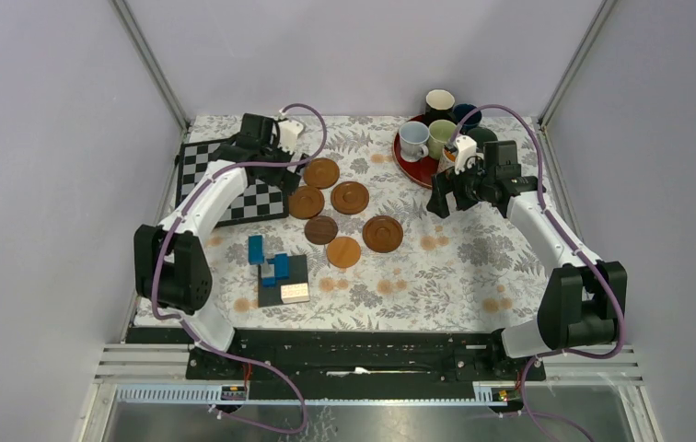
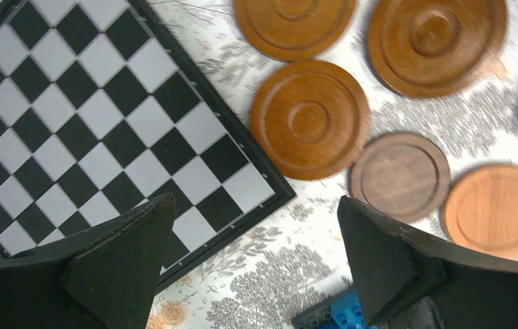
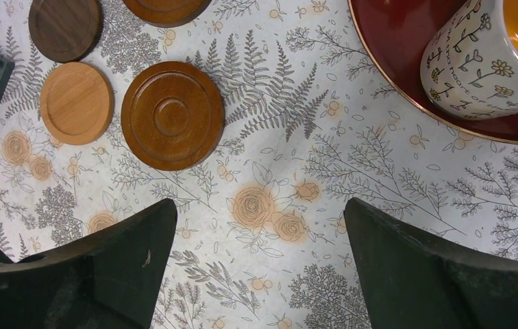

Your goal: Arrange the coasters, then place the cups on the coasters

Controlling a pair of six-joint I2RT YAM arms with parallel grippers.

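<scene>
From above, the six coasters [image 1: 350,197] lie clustered mid-table, and the cups [image 1: 414,140] crowd the red tray [image 1: 415,173] far right, some hidden behind the right gripper [image 1: 450,203]. In the left wrist view, the left gripper [image 2: 256,226] gapes empty over the chessboard [image 2: 92,116] corner beside the coasters, with a blue block [image 2: 331,317] cut off below. In the right wrist view, the right gripper spreads wide, holding nothing, above the tablecloth [image 3: 379,178] between one coaster and the tray, where a flower-printed cup [image 3: 475,62] with an orange inside runs off frame.
</scene>
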